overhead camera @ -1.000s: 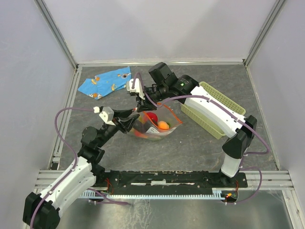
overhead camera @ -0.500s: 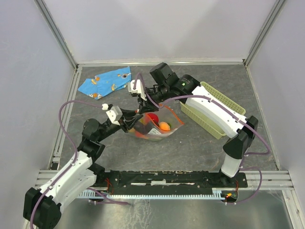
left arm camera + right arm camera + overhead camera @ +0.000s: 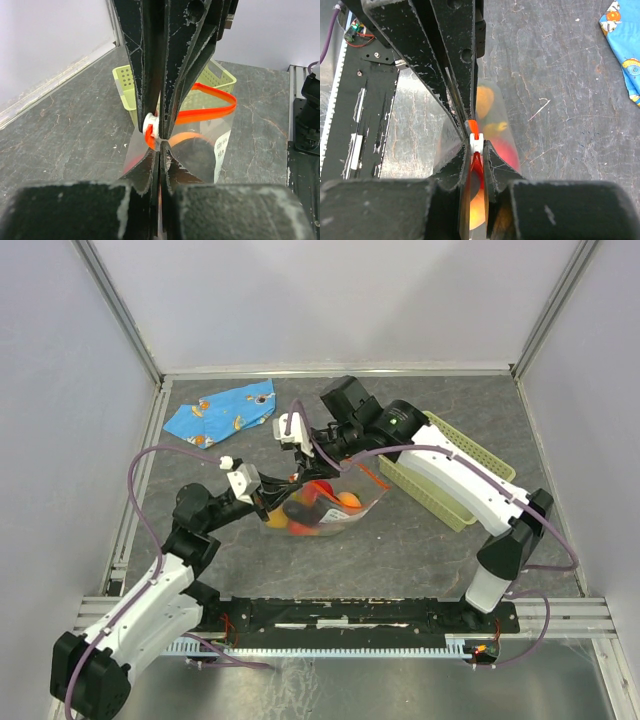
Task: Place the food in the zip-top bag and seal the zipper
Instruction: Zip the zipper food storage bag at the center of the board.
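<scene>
Clear zip-top bag (image 3: 222, 150) is holding food (image 3: 346, 500); left pincer (image 3: 159, 137) and right pincer (image 3: 474, 140) are clenching its unsealed zipper (image 3: 207, 112).

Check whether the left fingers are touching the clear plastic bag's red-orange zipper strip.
Touching. The left wrist view shows the left fingers shut on the red-orange zipper strip at a corner of the clear plastic bag, with no gap visible.

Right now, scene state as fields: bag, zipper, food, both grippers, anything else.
bag: clear zip-top bag, between the two grippers
zipper: red-orange strip, partly gaping, not sealed
food: several pieces inside the bag
left gripper: shut on zipper edge
right gripper: shut on zipper edge
other: green basket right of bag; blue cloth far left
</scene>
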Motion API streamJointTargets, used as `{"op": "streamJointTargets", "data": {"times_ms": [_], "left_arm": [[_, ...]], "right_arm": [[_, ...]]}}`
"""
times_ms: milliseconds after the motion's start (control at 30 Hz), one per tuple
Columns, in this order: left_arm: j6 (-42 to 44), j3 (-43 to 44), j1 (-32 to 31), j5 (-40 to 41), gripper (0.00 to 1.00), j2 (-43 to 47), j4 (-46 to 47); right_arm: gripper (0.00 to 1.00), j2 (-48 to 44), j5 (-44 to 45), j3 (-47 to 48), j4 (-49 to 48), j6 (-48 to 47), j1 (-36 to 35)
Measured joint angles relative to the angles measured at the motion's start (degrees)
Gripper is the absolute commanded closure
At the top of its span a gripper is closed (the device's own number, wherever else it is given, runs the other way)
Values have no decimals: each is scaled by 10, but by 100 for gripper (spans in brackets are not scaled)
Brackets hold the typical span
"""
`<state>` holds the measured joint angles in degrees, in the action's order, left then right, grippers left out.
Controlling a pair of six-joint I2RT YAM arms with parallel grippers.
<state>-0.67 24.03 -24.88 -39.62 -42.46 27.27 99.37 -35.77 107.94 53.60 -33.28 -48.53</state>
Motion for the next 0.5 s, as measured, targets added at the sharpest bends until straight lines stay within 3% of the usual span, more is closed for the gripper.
{"op": "streamJointTargets", "data": {"times_ms": [500], "left_arm": [[-2,-25,-4,72,97,51,15]], "right_arm": [[98,-83,55,-124,-63,40,14]]}}
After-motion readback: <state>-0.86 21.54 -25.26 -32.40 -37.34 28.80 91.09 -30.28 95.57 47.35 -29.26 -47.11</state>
